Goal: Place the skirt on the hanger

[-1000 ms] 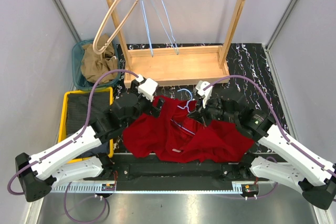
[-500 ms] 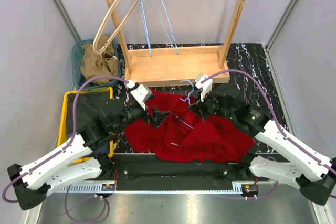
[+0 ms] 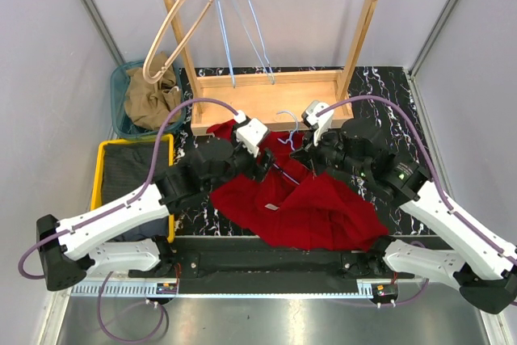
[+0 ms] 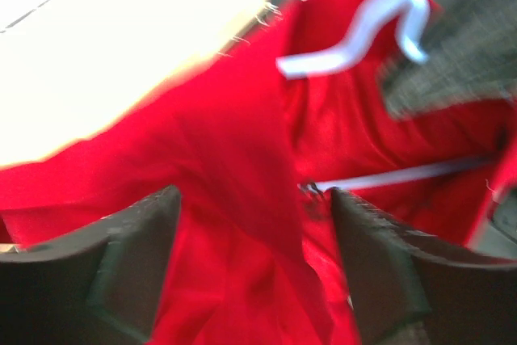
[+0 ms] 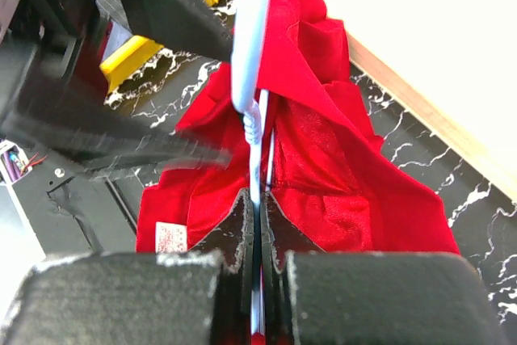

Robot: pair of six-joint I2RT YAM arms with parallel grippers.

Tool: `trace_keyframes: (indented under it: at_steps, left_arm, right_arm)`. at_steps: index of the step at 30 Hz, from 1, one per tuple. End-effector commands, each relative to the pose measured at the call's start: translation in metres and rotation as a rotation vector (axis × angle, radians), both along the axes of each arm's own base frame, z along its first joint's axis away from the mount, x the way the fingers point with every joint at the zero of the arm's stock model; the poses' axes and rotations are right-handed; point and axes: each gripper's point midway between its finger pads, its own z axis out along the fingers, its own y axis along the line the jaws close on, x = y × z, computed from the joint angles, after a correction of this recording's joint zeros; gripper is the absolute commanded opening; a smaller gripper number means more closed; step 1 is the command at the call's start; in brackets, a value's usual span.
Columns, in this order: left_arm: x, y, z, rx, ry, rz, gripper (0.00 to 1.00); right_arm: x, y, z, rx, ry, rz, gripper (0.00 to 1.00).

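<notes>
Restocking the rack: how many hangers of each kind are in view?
Wooden hanger: 1
Wire hangers on rack: 2
Wire hanger in right gripper: 1
Total: 4

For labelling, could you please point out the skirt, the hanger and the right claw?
skirt (image 3: pixel 311 212): top external view, middle of the cloth.
hanger (image 5: pixel 250 38): right wrist view, neck above the twist.
right claw (image 5: pixel 257 199): right wrist view, between fingertips.

This is a lab test cell. Plain grey panels on metal posts enclose the marbled table. A wooden rack stands just beyond the jaws.
</notes>
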Motion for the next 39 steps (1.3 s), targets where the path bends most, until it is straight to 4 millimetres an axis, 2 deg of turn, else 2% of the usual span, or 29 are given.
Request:
trace_keyframes:
  at_steps: [1, 3, 4, 5, 6, 9, 10, 12, 13, 15, 16, 19, 23, 28, 32, 37, 39]
  left_arm:
    - [0.026, 0.01, 0.052, -0.053, -0.101, 0.155, 0.47]
    - [0.028, 0.01, 0.057, -0.038, -0.115, 0.16, 0.28]
    - [0.03, 0.009, 0.063, -0.037, -0.118, 0.167, 0.09]
    - [0.031, 0.01, 0.066, -0.036, -0.12, 0.174, 0.01]
    - [0.035, 0.011, 0.066, -0.009, -0.134, 0.188, 0.0]
    - [0.043, 0.018, 0.084, 0.01, -0.178, 0.236, 0.0]
    - [0.045, 0.022, 0.1, -0.007, -0.199, 0.259, 0.0]
    - [0.053, 0.031, 0.114, 0.013, -0.238, 0.324, 0.0]
    - [0.056, 0.035, 0.131, -0.003, -0.256, 0.345, 0.0]
    - [0.063, 0.042, 0.143, 0.025, -0.286, 0.403, 0.0]
    - [0.064, 0.047, 0.159, 0.014, -0.298, 0.426, 0.0]
    - [0.073, 0.052, 0.168, 0.055, -0.316, 0.487, 0.0]
    - [0.075, 0.045, 0.153, 0.102, -0.307, 0.467, 0.0]
    - [0.078, 0.05, 0.137, 0.125, -0.282, 0.499, 0.0]
    - [0.077, 0.055, 0.133, 0.11, -0.276, 0.502, 0.0]
    - [0.082, 0.077, 0.126, 0.099, -0.246, 0.584, 0.0]
    - [0.08, 0.076, 0.124, 0.085, -0.242, 0.551, 0.0]
  right_arm:
    - [0.006, 0.001, 0.055, 0.083, -0.124, -0.005, 0.0]
    - [0.008, 0.0, 0.057, 0.07, -0.128, -0.008, 0.0]
    - [0.008, 0.0, 0.058, 0.067, -0.13, -0.006, 0.0]
    - [0.008, -0.001, 0.059, 0.062, -0.131, -0.007, 0.0]
    - [0.008, -0.001, 0.06, 0.062, -0.134, -0.006, 0.0]
    - [0.008, 0.0, 0.063, 0.056, -0.137, 0.002, 0.0]
    - [0.007, 0.001, 0.06, 0.045, -0.128, 0.01, 0.0]
    - [0.006, 0.005, 0.059, 0.041, -0.116, 0.031, 0.0]
    - [0.006, 0.007, 0.053, 0.023, -0.097, 0.039, 0.0]
    - [0.004, 0.01, 0.05, 0.01, -0.085, 0.064, 0.0]
    - [0.004, 0.01, 0.046, -0.004, -0.069, 0.065, 0.0]
    - [0.006, 0.009, 0.046, -0.018, -0.062, 0.052, 0.0]
    - [0.008, -0.001, 0.054, -0.013, -0.089, 0.007, 0.0]
    - [0.005, -0.01, 0.07, 0.005, -0.129, -0.011, 0.0]
    - [0.006, -0.01, 0.067, -0.001, -0.125, -0.013, 0.0]
    - [0.002, -0.012, 0.066, 0.006, -0.118, -0.012, 0.0]
    - [0.005, -0.01, 0.064, 0.004, -0.112, -0.017, 0.0]
